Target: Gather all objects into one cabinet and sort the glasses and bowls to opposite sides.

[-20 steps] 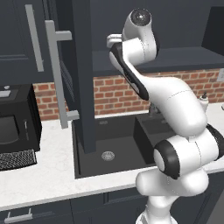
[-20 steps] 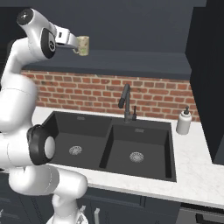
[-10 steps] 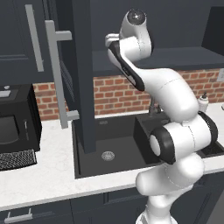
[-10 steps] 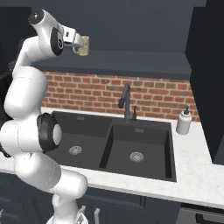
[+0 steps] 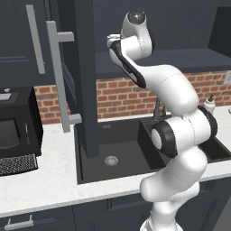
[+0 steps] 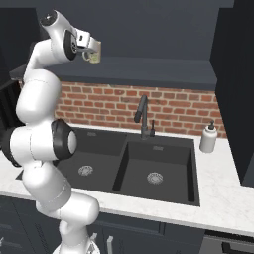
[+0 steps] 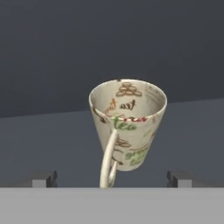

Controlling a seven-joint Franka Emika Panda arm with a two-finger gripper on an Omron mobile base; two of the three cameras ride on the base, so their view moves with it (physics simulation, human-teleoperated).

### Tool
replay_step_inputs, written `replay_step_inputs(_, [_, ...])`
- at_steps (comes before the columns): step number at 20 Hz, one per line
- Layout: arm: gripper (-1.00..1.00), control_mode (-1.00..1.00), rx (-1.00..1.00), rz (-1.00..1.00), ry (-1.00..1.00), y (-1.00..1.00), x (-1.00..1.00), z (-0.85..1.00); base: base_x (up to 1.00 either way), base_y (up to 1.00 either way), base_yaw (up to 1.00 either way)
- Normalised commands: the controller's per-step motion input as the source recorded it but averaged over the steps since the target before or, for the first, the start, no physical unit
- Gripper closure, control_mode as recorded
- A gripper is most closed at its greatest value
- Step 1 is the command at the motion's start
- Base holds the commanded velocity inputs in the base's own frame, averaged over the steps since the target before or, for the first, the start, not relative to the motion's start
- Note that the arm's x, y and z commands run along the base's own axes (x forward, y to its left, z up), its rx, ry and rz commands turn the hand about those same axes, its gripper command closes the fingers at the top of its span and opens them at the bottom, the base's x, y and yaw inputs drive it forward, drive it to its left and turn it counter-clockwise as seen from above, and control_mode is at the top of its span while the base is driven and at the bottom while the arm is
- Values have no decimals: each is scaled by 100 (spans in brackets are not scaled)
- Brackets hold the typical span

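Cup: cream mottled cup (image 7: 127,129) sat centre frame, handle toward me.
Gripper: my gripper (image 6: 87,48), bottom of frame, was reaching toward it.
Cabinet: cabinet (image 6: 149,69) shelf lay behind.

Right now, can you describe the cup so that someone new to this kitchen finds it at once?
Look above the black double sink, up at the dark cabinet over the brick wall. At the arm's top end, the open pincer reaches toward a small cream cup on the cabinet shelf. It has one handle and coloured markings inside and out, and it is the only piece of tableware up there.
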Motion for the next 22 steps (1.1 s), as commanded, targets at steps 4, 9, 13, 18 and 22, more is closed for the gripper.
replay_step_inputs(4, [-100,-100,0,0,1,0,43,-1,0,0,0])
replay_step_inputs(9, [-100,-100,0,0,0,0,30,-10,0,0,0])
replay_step_inputs(13, [-100,-100,0,0,0,1,14,-10,0,0,0])
replay_step_inputs(18, [-100,-100,0,0,0,2,11,-15,0,0,0])
replay_step_inputs(22, [100,-100,0,0,0,1,3,-7,0,0,0])
